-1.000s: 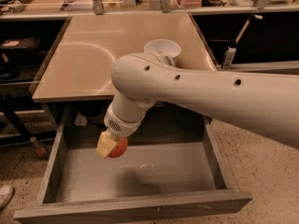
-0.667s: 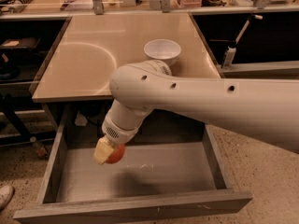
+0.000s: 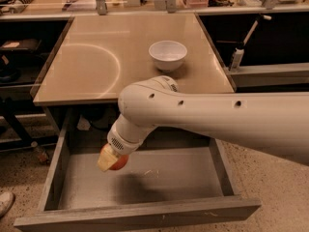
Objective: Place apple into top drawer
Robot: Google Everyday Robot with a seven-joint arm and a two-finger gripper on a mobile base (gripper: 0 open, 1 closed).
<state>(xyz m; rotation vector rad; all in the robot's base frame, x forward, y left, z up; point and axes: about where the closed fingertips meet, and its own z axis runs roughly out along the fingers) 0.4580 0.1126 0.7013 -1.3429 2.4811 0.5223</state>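
Looking down past the bench point(image 3: 96, 76), I see the top drawer point(image 3: 145, 214) standing open under its front edge. My arm point(image 3: 217, 120) reaches in from the right. Its jaws, clenched on the apple point(image 3: 119, 163), hang left of that edge's middle, apple directly above the drawer floor.

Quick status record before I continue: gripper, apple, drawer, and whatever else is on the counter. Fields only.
gripper: gripper hangs over the left part of the open drawer, closed on the apple
apple: apple held clear of the drawer floor, its shadow below it; not yet set down
top drawer: top drawer pulled out, open to the arm from above
counter: white bowl upright on the table, apart from the arm
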